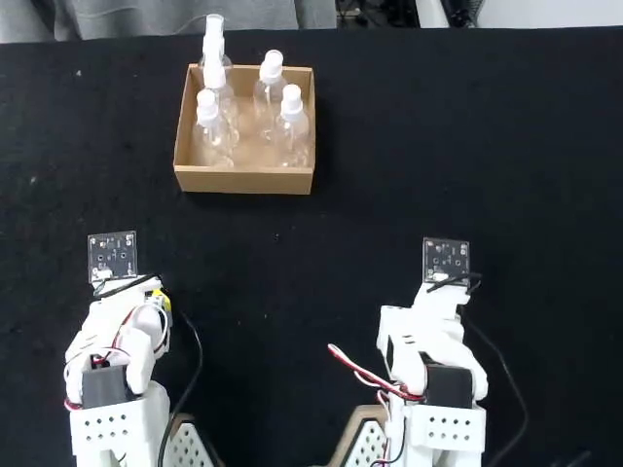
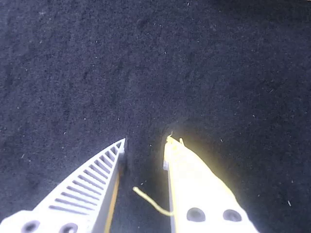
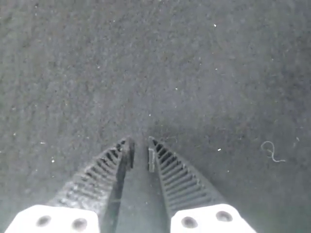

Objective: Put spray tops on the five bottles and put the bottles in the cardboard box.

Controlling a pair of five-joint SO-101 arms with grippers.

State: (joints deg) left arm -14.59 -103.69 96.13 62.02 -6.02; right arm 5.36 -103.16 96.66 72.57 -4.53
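Both arms folded low at near edge of black table, well apart from cardboard box. Left gripper: jaws slightly spread, nothing between them, tips just above table. Right gripper: jaws almost pressed together, thin slit left, holding nothing. Bottles with white spray tops stand upright inside box, on far side of table toward left arm's side; back-left ones overlap, exact count unclear

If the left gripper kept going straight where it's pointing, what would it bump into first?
Probably just the black cloth-covered table. The left gripper points down at bare cloth, with nothing between; how far is unclear.
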